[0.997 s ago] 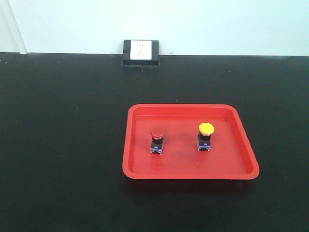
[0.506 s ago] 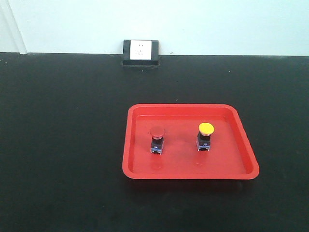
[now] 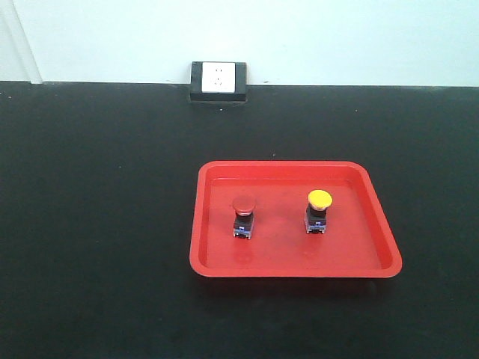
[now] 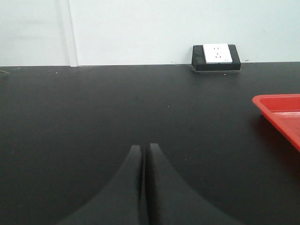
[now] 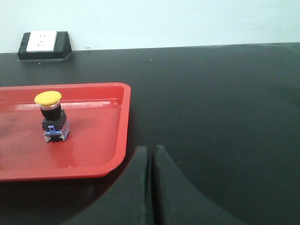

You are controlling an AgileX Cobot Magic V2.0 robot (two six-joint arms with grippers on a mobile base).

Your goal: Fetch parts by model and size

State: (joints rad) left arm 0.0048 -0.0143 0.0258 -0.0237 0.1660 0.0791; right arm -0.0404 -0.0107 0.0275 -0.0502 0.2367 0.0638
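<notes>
red-capped switch (image 3: pixel 243 217), yellow-capped switch (image 3: pixel 318 211) upright in red tray (image 3: pixel 296 271); left end effector (image 4: pixel 146 152), right end effector (image 5: pixel 152 152) closed.

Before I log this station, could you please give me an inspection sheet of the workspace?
Surface: black table, bare apart from the tray.
Job's things: red-capped switch and yellow-capped switch, upright and apart in the red tray.
Clutter: nothing seen.
Grippers: left pincer shut, over bare table; right pincer shut, beside the tray's corner; both empty.
Cables: nothing seen.
Surroundings: pale wall; socket box at the table's back edge.
</notes>
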